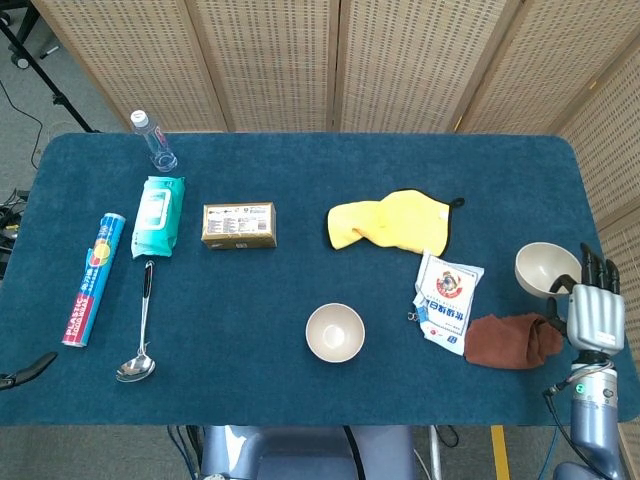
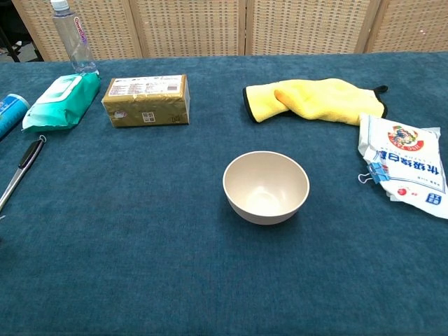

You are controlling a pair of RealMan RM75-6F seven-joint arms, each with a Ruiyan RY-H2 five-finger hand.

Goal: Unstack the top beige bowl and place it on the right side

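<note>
Right hand: it is showing only in the head view, at the table's right edge, with its fingers wrapping the rim of the top beige bowl and gripping it.
Top beige bowl: it is sitting in the right hand's grasp near the right edge of the table, its opening facing up; whether it is touching the cloth surface cannot be told.
Other beige bowl: it is standing upright and alone near the middle front of the table, well apart from the held bowl.
Left hand: only a dark tip is peeking in at the left edge of the head view, too little to tell how its fingers are lying.
Brown cloth: it is lying crumpled just beside the right hand, below the held bowl.
White packet: it is lying flat between the lone bowl and the brown cloth, with a blue clip on its lower left corner.
Yellow cloth: it is lying folded behind the packet.
Gold box: it is resting left of centre.
Green wipes pack: it is lying just left of the box.
Water bottle: it is standing upright at the back left.
Spoon: it is lying below the wipes pack.
Blue tube: it is lying near the left edge.
</note>
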